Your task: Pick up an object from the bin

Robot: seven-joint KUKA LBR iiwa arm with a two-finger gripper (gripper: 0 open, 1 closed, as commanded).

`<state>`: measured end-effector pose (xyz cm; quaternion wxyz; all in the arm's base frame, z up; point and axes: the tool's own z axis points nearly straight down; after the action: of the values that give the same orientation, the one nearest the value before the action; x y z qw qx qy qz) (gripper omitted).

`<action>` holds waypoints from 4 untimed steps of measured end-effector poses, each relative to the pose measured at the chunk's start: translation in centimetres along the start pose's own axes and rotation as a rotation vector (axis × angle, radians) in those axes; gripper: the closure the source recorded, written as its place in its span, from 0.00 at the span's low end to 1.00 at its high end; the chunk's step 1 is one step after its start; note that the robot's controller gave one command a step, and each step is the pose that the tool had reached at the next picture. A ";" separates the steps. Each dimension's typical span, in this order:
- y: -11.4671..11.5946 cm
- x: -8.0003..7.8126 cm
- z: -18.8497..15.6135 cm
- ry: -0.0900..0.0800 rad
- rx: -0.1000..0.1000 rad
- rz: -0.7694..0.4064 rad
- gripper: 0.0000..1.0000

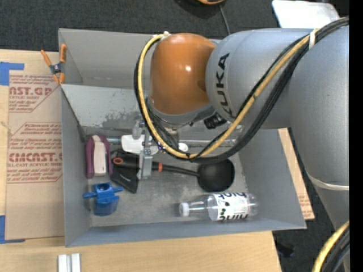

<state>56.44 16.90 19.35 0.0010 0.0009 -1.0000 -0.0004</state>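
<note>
Down in the bin (108, 52), the gripper (145, 158) sits beside a black wedge-shaped tool (125, 178). Open or closed, I cannot tell.

I saw a clear plastic bottle with a black-and-white label (221, 207) lying on its side, a small blue plastic piece (103, 198) well to its left, and a purple-and-white pack (96, 156) just beyond that.

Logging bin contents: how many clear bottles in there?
1. The clear bottle lies on its side along the bin's near wall, right of centre. The arm covers the bin's middle, so another may be hidden.
</note>
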 end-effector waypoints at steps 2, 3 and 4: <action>2.5 0.2 9.0 -0.001 -0.001 -0.052 0.00; 2.4 0.2 12.5 0.002 -0.002 -0.066 1.00; 2.4 0.2 12.5 0.002 -0.003 -0.066 1.00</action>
<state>56.22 19.26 6.89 0.0022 0.0337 -0.9994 -0.0017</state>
